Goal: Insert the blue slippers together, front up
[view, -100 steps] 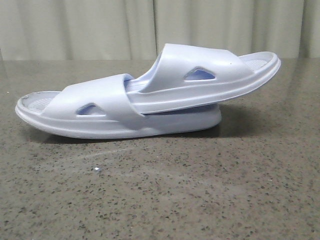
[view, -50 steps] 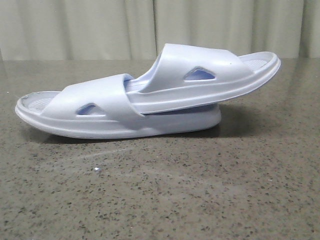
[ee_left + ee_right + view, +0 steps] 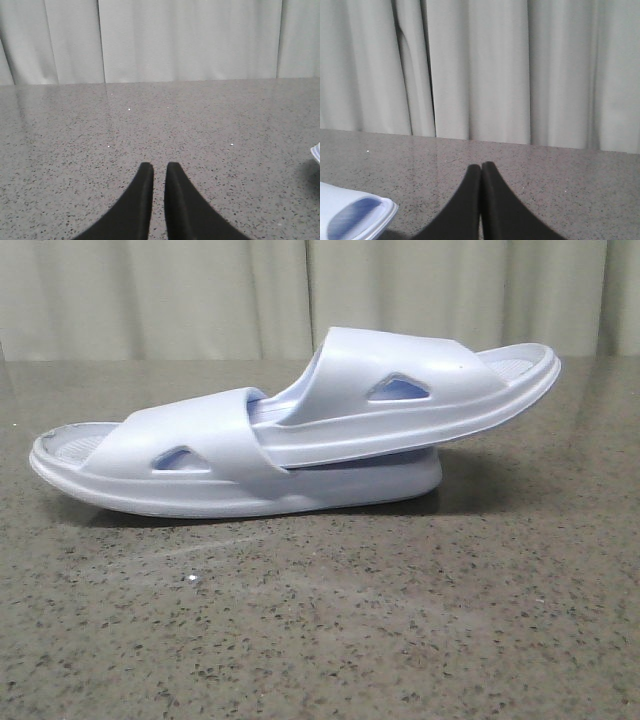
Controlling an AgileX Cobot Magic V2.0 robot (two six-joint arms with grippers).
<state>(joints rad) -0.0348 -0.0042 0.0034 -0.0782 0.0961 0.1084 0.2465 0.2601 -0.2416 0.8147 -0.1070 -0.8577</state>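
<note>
The blue slippers sit nested at the middle of the worktop in the front view, so the task looks done or all but done: one slide lies flat, and the other has its end pushed under the first one's wide strap, its far end lifting toward 2 o'clock, clear of the surface. I cannot confirm that the "front up" orientation is met, so at most a check of the fit seems left.

Nearest the camera, the worktop is a polished speckled stone in grey-brown, with faint glare streaks. The slippers are smooth moulded foam, very pale blue-white, each with a broad strap pierced by a triangular side cut-out showing deeper blue inside; a ribbed footbed shows at the 9 o'clock tip of the lower one. Behind, at 12 o'clock, hang pleated pale curtains.

Neither arm touches the pair. The left gripper hovers over bare stone, its fingers nearly together with a thin slit between them, grasping nothing. The right gripper has its fingers pressed closed, also empty, with a slipper's rounded end just beside it.
</note>
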